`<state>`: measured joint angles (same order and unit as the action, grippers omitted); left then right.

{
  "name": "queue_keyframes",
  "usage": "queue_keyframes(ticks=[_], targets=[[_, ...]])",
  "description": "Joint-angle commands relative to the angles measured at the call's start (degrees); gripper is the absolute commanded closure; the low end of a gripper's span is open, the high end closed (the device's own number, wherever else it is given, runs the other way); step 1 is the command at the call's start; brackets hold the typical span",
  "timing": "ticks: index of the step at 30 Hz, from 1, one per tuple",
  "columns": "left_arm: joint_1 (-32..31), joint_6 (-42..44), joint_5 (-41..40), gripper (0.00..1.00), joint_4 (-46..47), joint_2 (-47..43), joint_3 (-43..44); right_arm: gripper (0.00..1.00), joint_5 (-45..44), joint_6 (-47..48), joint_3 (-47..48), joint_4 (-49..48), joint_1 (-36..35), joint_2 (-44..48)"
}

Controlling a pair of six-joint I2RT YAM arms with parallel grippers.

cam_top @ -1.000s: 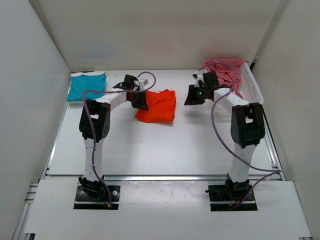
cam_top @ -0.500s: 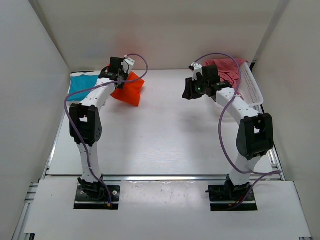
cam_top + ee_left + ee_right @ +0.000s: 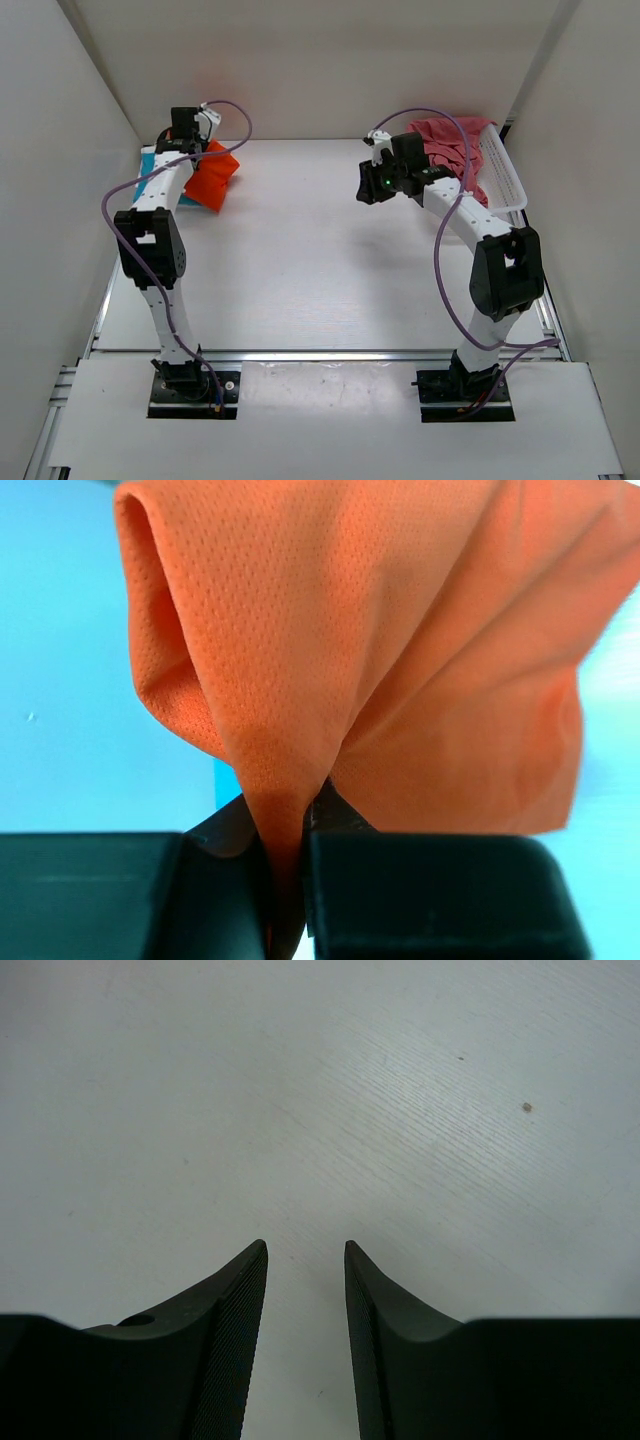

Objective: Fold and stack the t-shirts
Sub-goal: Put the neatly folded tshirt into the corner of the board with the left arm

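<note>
My left gripper (image 3: 200, 156) is shut on a bunched fold of the bright orange t-shirt (image 3: 213, 177), which hangs at the far left over the edge of the folded teal-blue t-shirt (image 3: 150, 172). In the left wrist view the orange t-shirt (image 3: 380, 660) fans out from the left gripper (image 3: 290, 880), with the teal-blue t-shirt (image 3: 60, 680) below it. My right gripper (image 3: 366, 188) hovers open over bare table, and nothing lies between its fingers in the right wrist view (image 3: 305, 1250). The pinkish-red t-shirt (image 3: 445, 140) lies crumpled at the far right.
A white mesh basket (image 3: 505, 175) stands at the far right corner and holds the pinkish-red t-shirt. White walls close in the table on the left, back and right. A metal rail (image 3: 320, 353) runs along the near edge.
The left arm has carried the orange t-shirt from the table's middle back and to the left, over the teal-blue one. The right gripper has drifted slightly left and stays open.
</note>
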<state>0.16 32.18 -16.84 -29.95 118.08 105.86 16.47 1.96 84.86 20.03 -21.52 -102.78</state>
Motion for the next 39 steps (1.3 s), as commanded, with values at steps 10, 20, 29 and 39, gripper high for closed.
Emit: queue_keyframes(ticks=[10, 20, 29, 39], targets=[[7.7, -1.6, 2.1, 1.00, -4.4, 1.8, 4.1, 0.57, 2.2, 0.7, 0.3, 0.0, -0.5, 0.7], [10.3, -2.2, -0.6, 1.00, -3.7, 8.1, 7.6, 0.57, 3.0, 0.6, 2.9, 1.3, -1.5, -1.2], [13.3, -3.1, 0.1, 1.00, -3.6, 9.4, 11.1, 0.56, 3.4, 0.7, 4.2, 2.5, -1.7, -2.2], [14.0, -3.0, -4.0, 0.74, -2.7, 12.6, 11.0, 0.56, 3.1, 1.3, 4.9, 2.3, -2.6, -3.0]])
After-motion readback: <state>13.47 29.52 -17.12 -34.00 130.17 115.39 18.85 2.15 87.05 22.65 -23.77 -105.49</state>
